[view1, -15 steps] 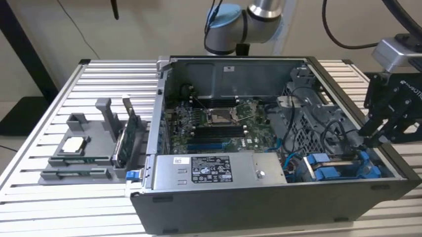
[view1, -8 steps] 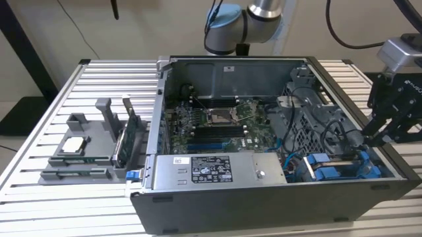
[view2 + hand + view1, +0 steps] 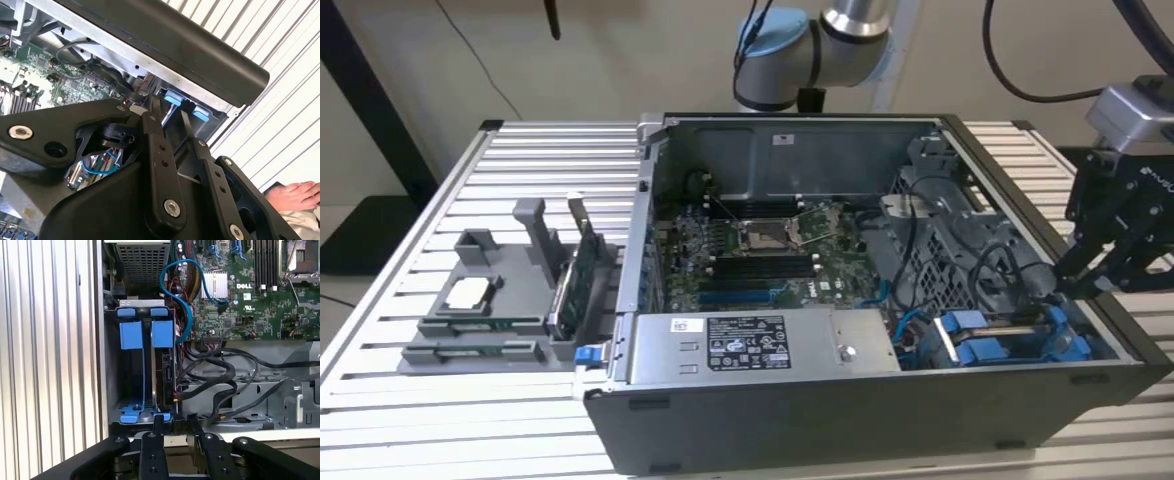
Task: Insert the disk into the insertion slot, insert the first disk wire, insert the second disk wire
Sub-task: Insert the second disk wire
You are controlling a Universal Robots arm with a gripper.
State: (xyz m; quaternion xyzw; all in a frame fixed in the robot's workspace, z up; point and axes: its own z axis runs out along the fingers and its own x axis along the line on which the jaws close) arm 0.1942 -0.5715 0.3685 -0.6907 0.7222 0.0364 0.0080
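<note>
Slats of metal form the surface (image 3: 400, 400) under an open steel computer case (image 3: 854, 425). In its corner bay (image 3: 142, 303) the flat disk (image 3: 165, 371) stands on edge in a blue plastic frame (image 3: 161, 334); the black hand (image 3: 175, 421) hangs just beside it, slim fingers (image 3: 154, 450) slightly apart, empty.

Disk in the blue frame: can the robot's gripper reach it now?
Probably yes. The case side is open, the gripper hovers right at the end of the disk, and the black cables lie beside it, not across.
</note>
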